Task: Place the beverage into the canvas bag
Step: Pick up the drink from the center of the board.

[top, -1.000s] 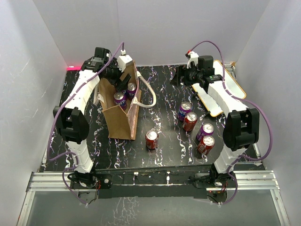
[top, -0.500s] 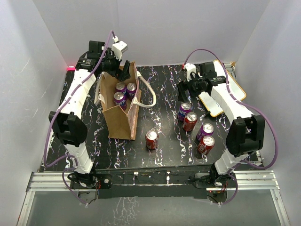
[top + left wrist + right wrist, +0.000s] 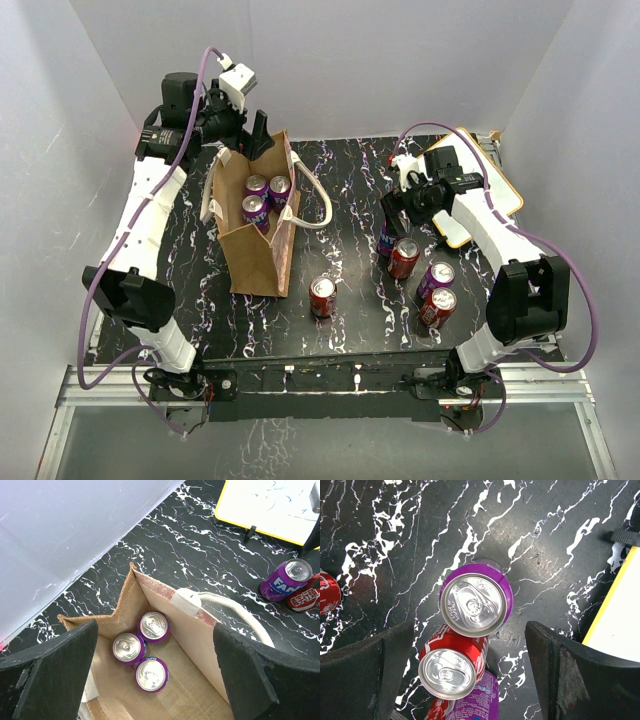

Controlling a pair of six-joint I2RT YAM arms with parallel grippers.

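The brown canvas bag [image 3: 256,250] stands open at centre left and holds three purple cans [image 3: 257,185]. My left gripper [image 3: 256,142] is open and empty, above the bag's far end. In the left wrist view its fingers [image 3: 55,672] frame the bag's inside [image 3: 200,690] and the three cans [image 3: 151,674]. My right gripper [image 3: 392,214] is open, just above a purple can [image 3: 386,243]. In the right wrist view that can [image 3: 476,605] stands upright between and ahead of the open fingers [image 3: 580,675], touching a red can [image 3: 451,667].
A red can [image 3: 403,257], a purple can [image 3: 436,277] and a red can [image 3: 437,305] stand at the right. Another red can [image 3: 322,296] stands near the bag's front. A yellow-rimmed white board [image 3: 480,185] lies at the far right, beside my right arm.
My left gripper has lifted up and back out of the bag, empty. My right gripper has moved forward and down from the board to over the purple can.
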